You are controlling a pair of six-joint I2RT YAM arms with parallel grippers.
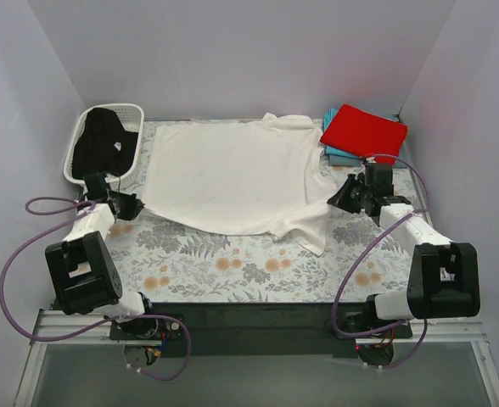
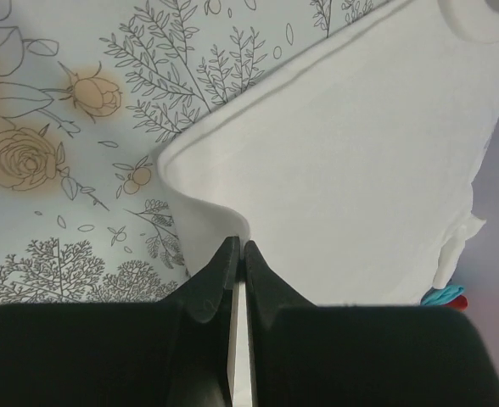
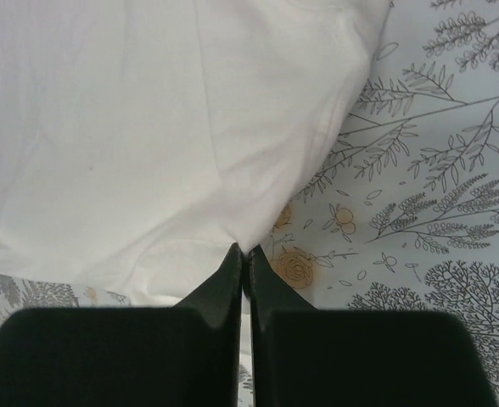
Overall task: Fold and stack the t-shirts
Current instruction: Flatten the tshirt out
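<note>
While both arms sit low at the shirt's edges, the large white t-shirt (image 1: 232, 174) lies spread mid-counter (image 1: 232, 271), hem toward the left, sleeves toward the right. No print shows on the upper side.

L: left claw (image 1: 129, 206) is clenched on the near hem corner. Its wrist cam shows the claw (image 2: 239, 254) with a thin ridge of white cloth pinched between jaws that are nearly touching.

R: right claw (image 1: 344, 197) is clenched on the shirt's right edge. The wrist cam shows the claw (image 3: 243, 254) biting a small peak of cloth. Prob. the shoulder or sleeve seam, but I cannot tell which from this angle.

Others: red t-shirt (image 1: 364, 133) lies folded on top of a teal t-shirt (image 1: 339, 155) at the far right corner. Black t-shirt (image 1: 101, 144) lies heaped in the white lattice basket (image 1: 135, 110), far left.

Handling, my read:
- Thin, light, limp cloth with no stiffness, so it will sag and drape between the two holds.
- It may drag on the floral cloth (image 1: 190, 242), so lift before carrying across.
- Seams and hem corners are the best holds, as they are thicker and less likely to slip.
- Grips look shallow and could slip under tension.
</note>
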